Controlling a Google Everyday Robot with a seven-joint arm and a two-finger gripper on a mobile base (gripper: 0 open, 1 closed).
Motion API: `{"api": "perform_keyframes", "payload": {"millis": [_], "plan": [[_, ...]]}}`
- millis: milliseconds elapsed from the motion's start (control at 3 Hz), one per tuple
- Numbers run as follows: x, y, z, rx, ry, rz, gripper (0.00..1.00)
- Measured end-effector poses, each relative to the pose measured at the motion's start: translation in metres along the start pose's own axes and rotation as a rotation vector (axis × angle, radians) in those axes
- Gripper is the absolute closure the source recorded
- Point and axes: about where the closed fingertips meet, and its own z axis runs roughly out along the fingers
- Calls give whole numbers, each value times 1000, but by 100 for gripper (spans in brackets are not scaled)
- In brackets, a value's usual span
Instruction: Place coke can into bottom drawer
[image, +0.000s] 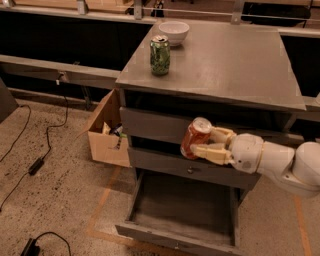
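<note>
The coke can (195, 137), red-orange with a silver top, is held tilted in my gripper (209, 144), which reaches in from the right on a white arm. The can hangs in front of the cabinet's two upper drawer fronts, above the bottom drawer (150, 234). That drawer is pulled out and open, a wide grey tray with nothing visible inside it. My beige fingers (212, 152) are closed around the can's side.
A green soda can (160, 55) and a white bowl (173, 31) stand on the cabinet top (230, 65). An open cardboard box (107, 132) sits on the floor left of the cabinet. Black cables (30, 165) lie on the floor at left.
</note>
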Motion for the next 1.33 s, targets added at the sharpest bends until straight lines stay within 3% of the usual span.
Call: {"api": "perform_keyframes", "payload": {"millis": [333, 1000, 1333], "plan": [[47, 19, 3, -26, 18, -17, 100], [138, 28, 13, -72, 145, -112, 100], [198, 40, 21, -109, 180, -95, 100]]}}
